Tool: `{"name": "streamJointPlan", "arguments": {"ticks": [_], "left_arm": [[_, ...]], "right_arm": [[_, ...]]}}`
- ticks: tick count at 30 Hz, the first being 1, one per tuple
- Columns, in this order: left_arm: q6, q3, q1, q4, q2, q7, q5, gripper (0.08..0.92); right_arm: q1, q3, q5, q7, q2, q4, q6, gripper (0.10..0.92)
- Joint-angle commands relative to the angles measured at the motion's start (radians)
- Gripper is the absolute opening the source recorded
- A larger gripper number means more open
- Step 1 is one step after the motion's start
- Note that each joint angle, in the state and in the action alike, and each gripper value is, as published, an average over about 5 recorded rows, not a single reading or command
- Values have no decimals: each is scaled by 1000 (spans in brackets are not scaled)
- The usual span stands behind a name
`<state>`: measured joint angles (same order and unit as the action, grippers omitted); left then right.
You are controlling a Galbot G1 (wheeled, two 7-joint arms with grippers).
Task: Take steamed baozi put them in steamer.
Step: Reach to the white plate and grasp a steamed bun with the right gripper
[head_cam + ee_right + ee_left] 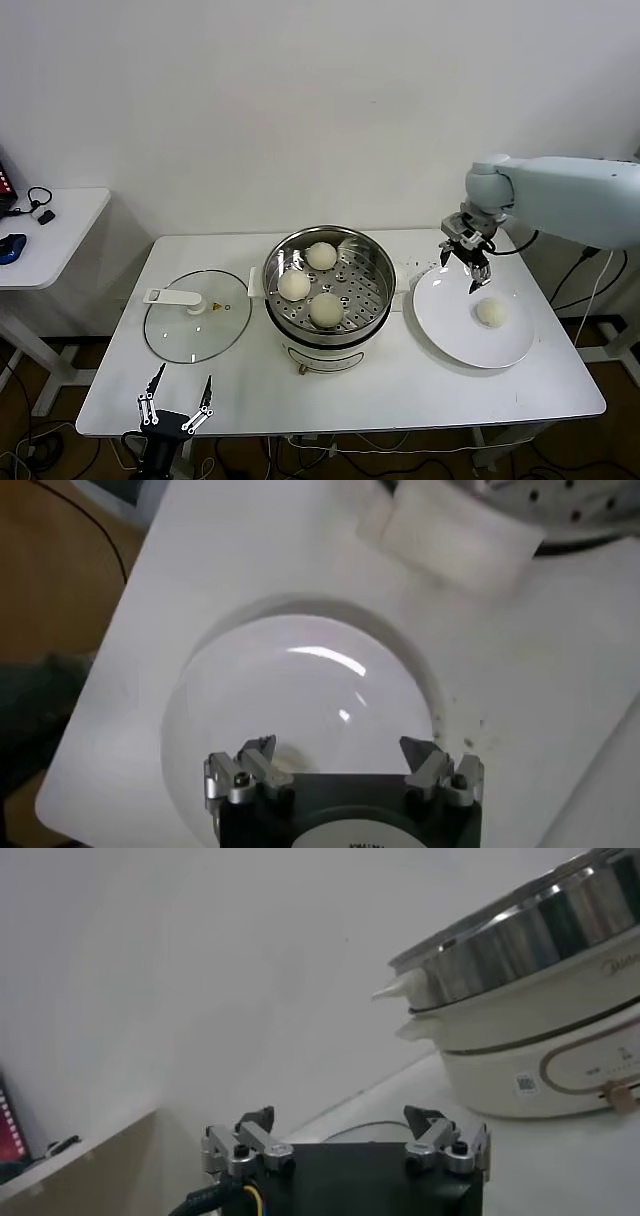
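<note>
The steamer (372, 262) stands mid-table with three steamed baozi on its perforated tray: one at the back (321, 256), one on the left (294, 286) and one at the front (326, 310). A single baozi (491, 313) lies on the white plate (450, 325) to the right. My right gripper (466, 263) hangs open and empty over the plate's far left rim, up and left of that bun. The right wrist view has the open gripper (339, 752) above the plate (300, 690). My left gripper (176, 404) is parked open above the table's front left edge, also seen in its wrist view (345, 1120) with the steamer (540, 978) beyond.
A round glass lid (197, 318) with a white handle lies flat left of the steamer. The steamer's white side handle (445, 530) faces the plate. A side desk (50, 230) with small items stands at the far left. The white table (400, 390) runs on in front of the pot.
</note>
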<state>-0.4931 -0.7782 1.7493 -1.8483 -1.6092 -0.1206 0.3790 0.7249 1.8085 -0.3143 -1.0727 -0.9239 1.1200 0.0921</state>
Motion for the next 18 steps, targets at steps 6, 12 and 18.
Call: {"name": "streamJointPlan", "arguments": {"ticks": [6,12,18], "left_arm": [[2,-11,6,14,-49,0,5,823],[2,-11,4,23,-49,-2,9,823],[5,-10,0,30,-49,-5,15,823]], "right_arm": [[-314,-251,189,-9,41,-308,32,823],[-380,-315,229,-1,45,-367,37,823],[-426,-357,235,3,47,-392,33,823]]}}
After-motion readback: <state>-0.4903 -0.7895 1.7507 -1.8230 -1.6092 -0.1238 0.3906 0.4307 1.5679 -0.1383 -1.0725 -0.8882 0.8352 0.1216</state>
